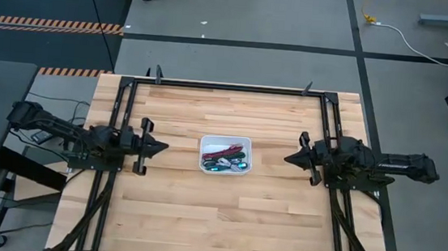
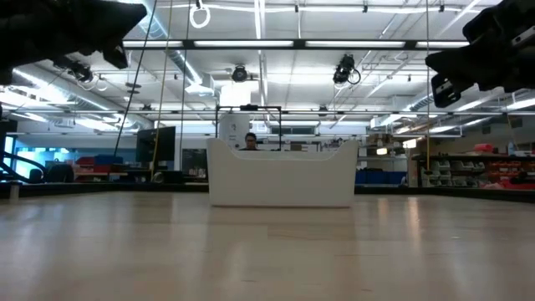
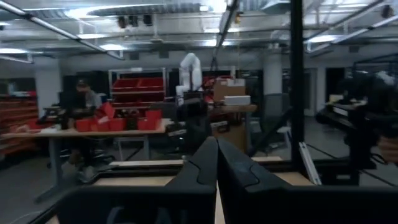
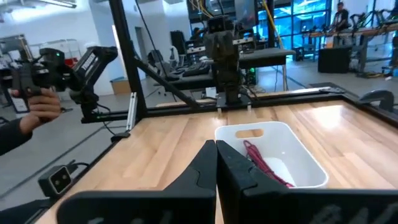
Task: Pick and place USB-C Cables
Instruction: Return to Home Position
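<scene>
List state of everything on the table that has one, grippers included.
White plastic tray: upright, loaded, centre of wooden table.
Small coloured USB-C cable bundles: lying inside the tray.
Left gripper: shut, empty, raised left of tray.
Right gripper: shut, empty, raised right of tray.

Grey floor (image 1: 242, 13), ceiling strip lights (image 2: 209, 43), red bins (image 3: 134, 84)

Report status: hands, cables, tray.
Left hand shut, empty, left of white tray. Right hand shut, empty, right of it. Cables inside tray. Nothing in the way.
</scene>
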Controlling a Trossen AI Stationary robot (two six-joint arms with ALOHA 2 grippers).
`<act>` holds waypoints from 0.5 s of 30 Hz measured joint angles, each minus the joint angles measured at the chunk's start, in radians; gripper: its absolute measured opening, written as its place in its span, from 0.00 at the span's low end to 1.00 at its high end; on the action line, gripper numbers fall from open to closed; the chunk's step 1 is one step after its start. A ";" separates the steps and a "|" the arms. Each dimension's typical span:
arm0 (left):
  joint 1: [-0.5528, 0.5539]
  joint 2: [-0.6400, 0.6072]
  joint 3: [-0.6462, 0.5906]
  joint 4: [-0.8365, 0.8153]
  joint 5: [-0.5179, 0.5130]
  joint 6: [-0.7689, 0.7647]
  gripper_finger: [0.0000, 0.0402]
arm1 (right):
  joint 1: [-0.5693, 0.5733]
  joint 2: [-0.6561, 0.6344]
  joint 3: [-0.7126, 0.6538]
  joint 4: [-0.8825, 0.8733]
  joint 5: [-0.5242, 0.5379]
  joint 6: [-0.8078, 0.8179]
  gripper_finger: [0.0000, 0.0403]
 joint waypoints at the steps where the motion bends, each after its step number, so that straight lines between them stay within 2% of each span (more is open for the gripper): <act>1: 0.000 -0.005 0.000 0.003 -0.014 -0.002 0.01 | 0.000 0.000 0.000 0.000 -0.014 0.010 0.01; 5: -0.001 -0.044 0.000 -0.079 -0.051 -0.021 0.01 | 0.000 0.000 0.000 -0.002 -0.070 0.021 0.02; 15: -0.001 -0.238 0.000 -0.351 -0.058 -0.082 0.01 | 0.000 0.001 0.000 -0.120 -0.070 0.020 0.03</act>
